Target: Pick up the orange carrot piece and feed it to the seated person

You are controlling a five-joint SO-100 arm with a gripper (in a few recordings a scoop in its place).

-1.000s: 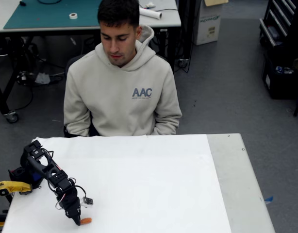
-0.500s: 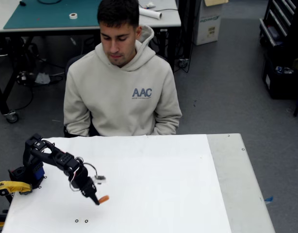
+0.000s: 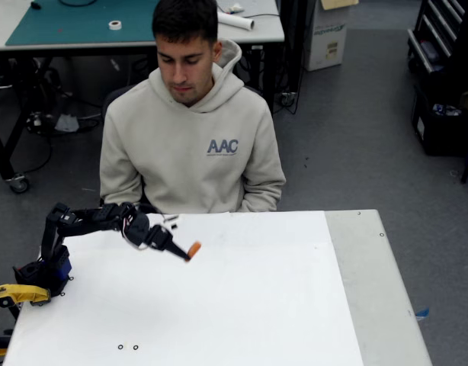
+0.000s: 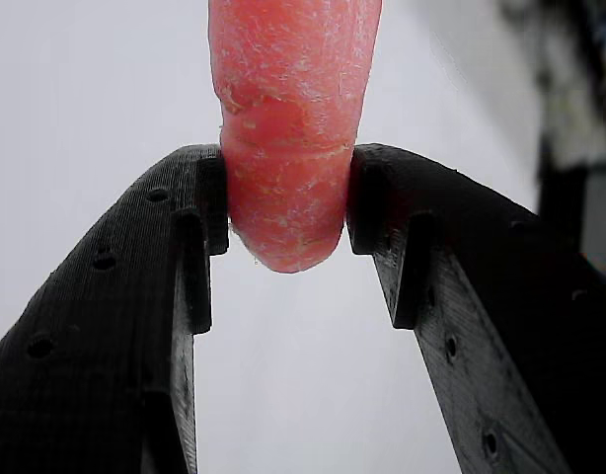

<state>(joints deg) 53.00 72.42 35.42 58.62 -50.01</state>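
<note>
claw (image 4: 288, 212) pinching carrot (image 4: 288, 128) by one end, leaving the other end jutting free for the mouth | carrot (image 3: 193, 249) hanging above table (image 3: 295, 305) near far edge, pointing toward person (image 3: 190, 130) | feeding not yet done

The black arm reaches from its base at the table's (image 3: 348, 290) eight o'clock edge toward two o'clock. Its gripper (image 3: 187, 252) is clamped on the carrot piece (image 3: 193, 249), held above the white tabletop. At twelve o'clock sits the person (image 3: 192, 137) in a beige hoodie, looking down.
</note>
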